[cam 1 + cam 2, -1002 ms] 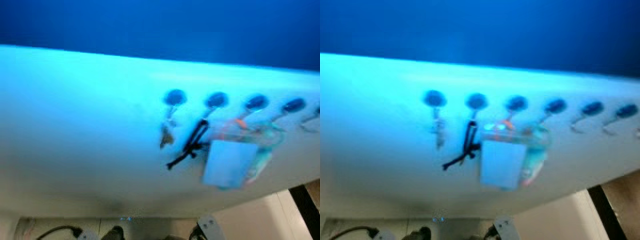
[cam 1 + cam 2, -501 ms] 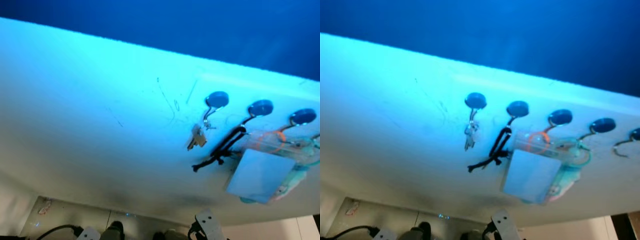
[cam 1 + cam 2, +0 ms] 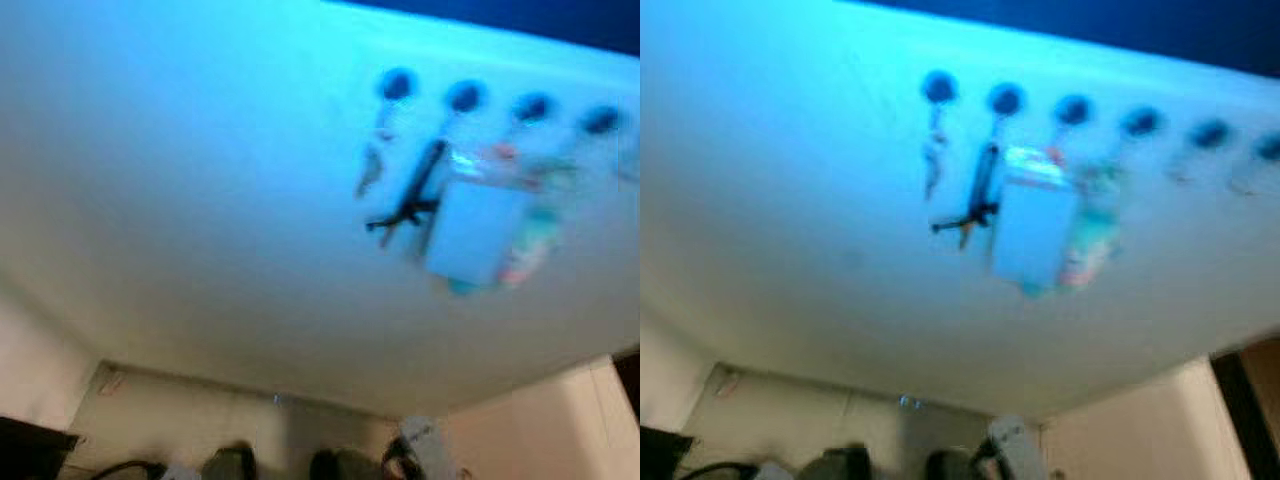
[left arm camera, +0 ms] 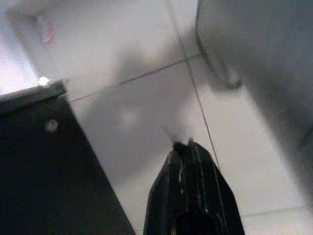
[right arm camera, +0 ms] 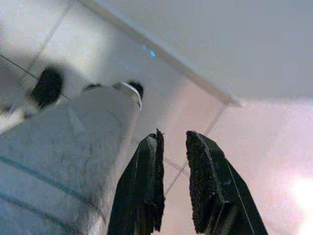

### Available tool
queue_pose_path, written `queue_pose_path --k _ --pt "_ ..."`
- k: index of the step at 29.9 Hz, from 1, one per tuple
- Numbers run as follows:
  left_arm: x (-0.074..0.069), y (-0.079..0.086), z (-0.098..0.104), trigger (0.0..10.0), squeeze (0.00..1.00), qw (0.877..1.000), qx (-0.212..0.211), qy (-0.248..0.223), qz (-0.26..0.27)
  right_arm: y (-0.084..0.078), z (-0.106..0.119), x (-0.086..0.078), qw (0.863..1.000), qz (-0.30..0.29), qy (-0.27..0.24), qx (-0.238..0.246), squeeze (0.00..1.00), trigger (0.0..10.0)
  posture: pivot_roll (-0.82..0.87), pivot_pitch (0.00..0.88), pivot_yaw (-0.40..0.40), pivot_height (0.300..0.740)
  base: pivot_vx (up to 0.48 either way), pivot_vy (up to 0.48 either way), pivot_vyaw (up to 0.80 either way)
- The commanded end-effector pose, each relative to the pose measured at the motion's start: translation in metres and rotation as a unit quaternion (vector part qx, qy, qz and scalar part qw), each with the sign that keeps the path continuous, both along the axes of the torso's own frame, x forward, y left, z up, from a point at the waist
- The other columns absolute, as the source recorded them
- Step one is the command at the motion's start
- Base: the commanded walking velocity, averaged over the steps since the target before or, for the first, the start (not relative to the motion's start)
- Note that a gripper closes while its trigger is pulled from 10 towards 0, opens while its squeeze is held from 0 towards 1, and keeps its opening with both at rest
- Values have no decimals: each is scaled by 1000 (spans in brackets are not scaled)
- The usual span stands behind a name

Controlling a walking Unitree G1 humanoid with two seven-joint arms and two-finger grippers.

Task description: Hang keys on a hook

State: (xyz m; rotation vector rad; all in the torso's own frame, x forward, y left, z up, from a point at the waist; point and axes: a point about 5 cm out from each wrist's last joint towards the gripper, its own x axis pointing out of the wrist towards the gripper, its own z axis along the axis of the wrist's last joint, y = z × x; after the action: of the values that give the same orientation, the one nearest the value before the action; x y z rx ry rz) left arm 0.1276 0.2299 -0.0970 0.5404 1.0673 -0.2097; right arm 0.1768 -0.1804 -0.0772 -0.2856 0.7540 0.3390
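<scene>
Keys [image 3: 370, 172] hang on wall hook [image 3: 397, 85] (grippers [image 5: 172, 142] down by floor).

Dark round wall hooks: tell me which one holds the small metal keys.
The leftmost dark round hook; the small metal keys dangle alone beneath it, while the next hook carries a black strap.

Both eye views blurry all over, washed in strong blue light, brightest near 12 o'clock, fading to dull grey toward 6 o'clock. Round dark wall hooks [image 3: 1006, 99] smeared and soft. Left wrist view dim, big grey shadow on the pale tiled floor [image 4: 146, 103]. Right wrist view brighter, pink-white glare at 4 o'clock.
</scene>
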Motion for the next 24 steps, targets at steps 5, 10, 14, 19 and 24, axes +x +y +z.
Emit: queue_pose_path --k 5,10,14,19,24 --pt "-5 -4 -2 10000 0 1000 -6 7 -2 2 -8 -15 1000 -8 27 6 0 10000 -79 142 -64 740 -358 0 0" --pt "-2 -4 -1 10000 0 1000 -9 1 -3 2 -8 -14 1000 -10 27 8 0 10000 -80 140 -63 740 -193 0 0" --pt "0 -4 -1 10000 0 1000 -9 -2 -4 2 -7 -14 1000 -12 27 9 0 10000 -81 138 -61 740 0 0 -228" --pt "6 -6 1 10000 0 1000 -14 -12 -4 2 -7 -14 999 -17 28 11 0 10000 -82 136 -61 740 0 0 -800" --pt "15 -8 4 10000 0 999 -21 -31 -3 1 -7 -13 999 -19 28 11 0 10000 -83 134 -59 740 0 0 -800"
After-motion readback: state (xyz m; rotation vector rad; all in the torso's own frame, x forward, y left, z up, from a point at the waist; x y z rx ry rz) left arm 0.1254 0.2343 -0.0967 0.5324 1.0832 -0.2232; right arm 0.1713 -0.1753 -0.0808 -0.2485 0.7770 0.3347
